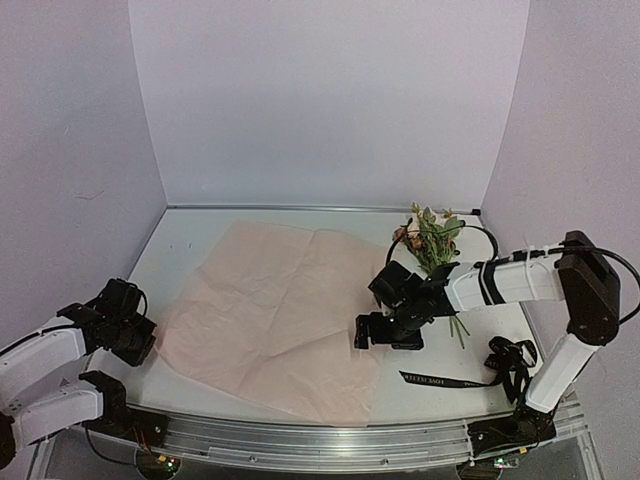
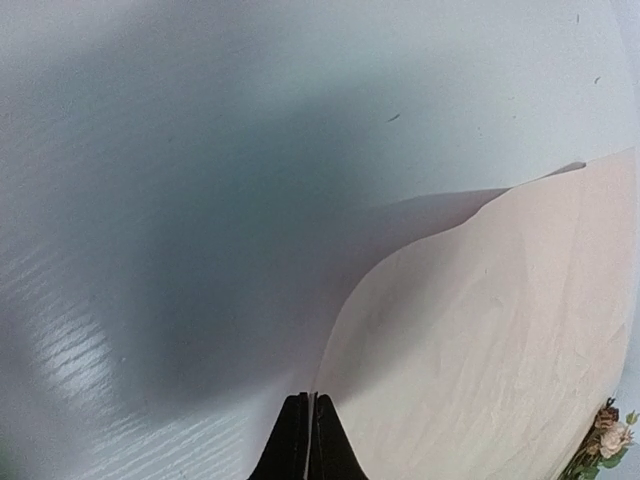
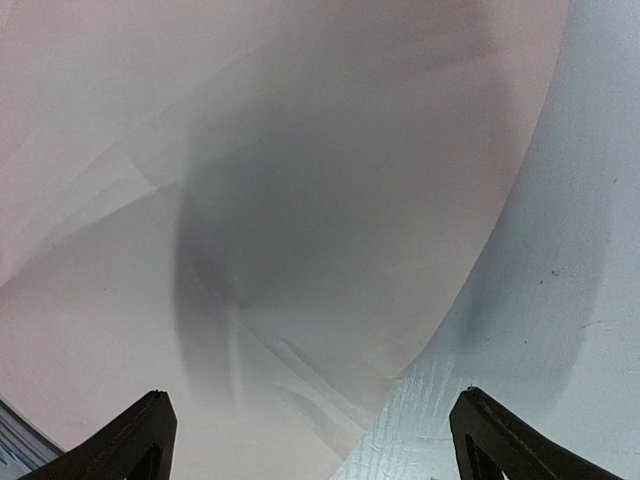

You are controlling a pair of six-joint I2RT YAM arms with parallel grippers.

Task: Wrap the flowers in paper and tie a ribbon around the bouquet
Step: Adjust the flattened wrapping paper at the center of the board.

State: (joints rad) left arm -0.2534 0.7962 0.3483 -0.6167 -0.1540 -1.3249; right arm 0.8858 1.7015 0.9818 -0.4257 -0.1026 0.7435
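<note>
Middle of the desk (image 1: 195, 235): the paper (image 1: 280, 310) lies here, a big pale-pink sheet with creases, almost flat, and its near edge comes close to the front rim.
Left pincer (image 2: 308, 440): it is low at the left corner of the paper. The two fingers are pressed together on the edge of the sheet, and this edge curls up a little, with a shadow under it.
Right pincer (image 3: 310, 440): it hangs over the right border of the paper, pointing down. The fingers are spread wide, with nothing between them. Under it I see pink sheet on the left and bare white desk on the right.
Flowers (image 1: 432, 240): they lie on the bare desk at the far right, just beside the paper and not on it. The blooms point to the back wall, and the thin stems pass behind the right arm.
Ribbon (image 1: 440, 380): black with white letters, on the desk at the near right, close to the base of the right arm, apart from the paper.
</note>
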